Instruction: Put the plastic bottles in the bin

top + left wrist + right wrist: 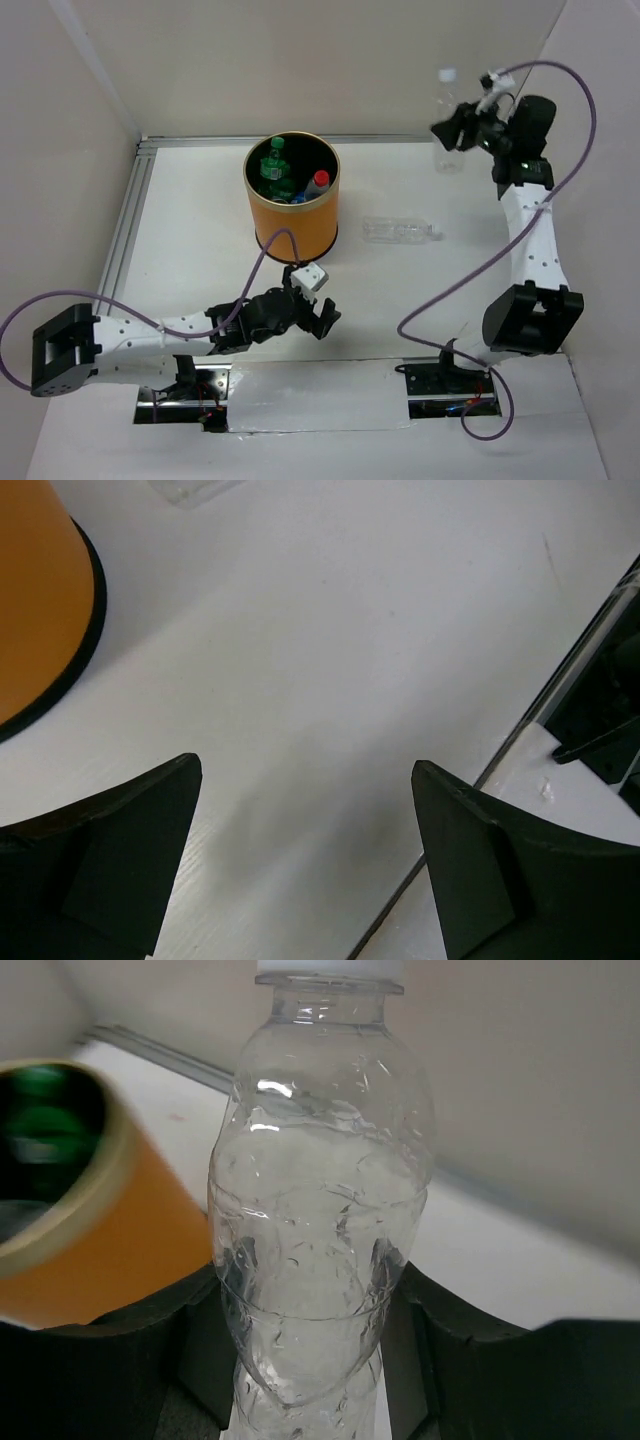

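Top view, desk [200, 250]: the bin [292, 195] stands upright toward 12 o'clock of the desk centre, its mouth open. Inside it lie a green bottle [274, 165] on the 10 o'clock side and a red-capped bottle [316, 186] on the 3 o'clock side. More items lie between them but cannot be identified.

A lying bottle [402, 231], clear and on its side, rests on the desk at 3 o'clock of the bin, apart from it and untouched by either arm.

An upright bottle [448, 130], clear with a white cap, is at 2 o'clock of the desk, near the back wall. The right end effector [455, 128] is clamped on it. The right wrist view shows the right end effector [310, 1300] with one finger pressed against each side of the upright bottle [320, 1250] at its lower body, the cap pointing up. The base hangs clear of the desk. The bin [90, 1250] shows at 9 o'clock of that view, its rim tilted toward the camera.

The left end effector [312, 303] sits at 6 o'clock of the bin, near its base. The left wrist view shows the left end effector [305, 768] with fingers spread wide, nothing between them but bare desk [330, 660]. The bin [30, 590] wall is at 10 o'clock of that view.
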Available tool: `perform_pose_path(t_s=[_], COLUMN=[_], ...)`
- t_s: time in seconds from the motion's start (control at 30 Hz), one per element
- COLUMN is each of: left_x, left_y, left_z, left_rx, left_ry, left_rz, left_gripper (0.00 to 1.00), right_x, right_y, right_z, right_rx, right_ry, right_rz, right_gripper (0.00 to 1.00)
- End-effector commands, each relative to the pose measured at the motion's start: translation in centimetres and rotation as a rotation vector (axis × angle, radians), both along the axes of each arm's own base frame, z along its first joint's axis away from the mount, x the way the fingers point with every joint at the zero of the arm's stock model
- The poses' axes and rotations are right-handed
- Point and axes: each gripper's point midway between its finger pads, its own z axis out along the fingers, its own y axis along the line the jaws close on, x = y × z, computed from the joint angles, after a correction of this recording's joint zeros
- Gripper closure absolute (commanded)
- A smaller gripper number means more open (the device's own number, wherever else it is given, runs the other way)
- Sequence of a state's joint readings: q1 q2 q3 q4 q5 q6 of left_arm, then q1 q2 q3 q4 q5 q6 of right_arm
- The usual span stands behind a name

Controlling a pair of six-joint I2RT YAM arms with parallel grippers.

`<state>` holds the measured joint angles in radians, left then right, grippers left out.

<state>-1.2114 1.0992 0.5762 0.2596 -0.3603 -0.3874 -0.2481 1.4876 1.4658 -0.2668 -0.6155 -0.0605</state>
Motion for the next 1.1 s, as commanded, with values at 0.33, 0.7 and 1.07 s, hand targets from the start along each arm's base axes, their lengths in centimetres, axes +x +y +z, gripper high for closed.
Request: perform_pose_path(t_s=[0.33, 0.7, 1.07], left_x=[-2.6, -2.5, -2.1], left_y=[0.3, 2.6, 3.8], left_z=[-7.6, -6.3, -5.8], left_rx=[0.056, 0.020, 0.009], left_ry=[0.154, 0.135, 0.114], left_rz=[0.006, 0.074, 0.122], left_gripper=[0.01, 0.01, 0.01], right_x=[-2.6, -0.6, 1.2], right_y=[33.6, 36.3, 17.8], right_z=[10.8, 6.9, -2.7], right_rx=[-0.094, -0.134, -0.551], right_ry=[-0.479, -0.419, -0.267], right_rz=[0.985, 0.972, 0.900], right_gripper=[0.66, 0.00, 0.19])
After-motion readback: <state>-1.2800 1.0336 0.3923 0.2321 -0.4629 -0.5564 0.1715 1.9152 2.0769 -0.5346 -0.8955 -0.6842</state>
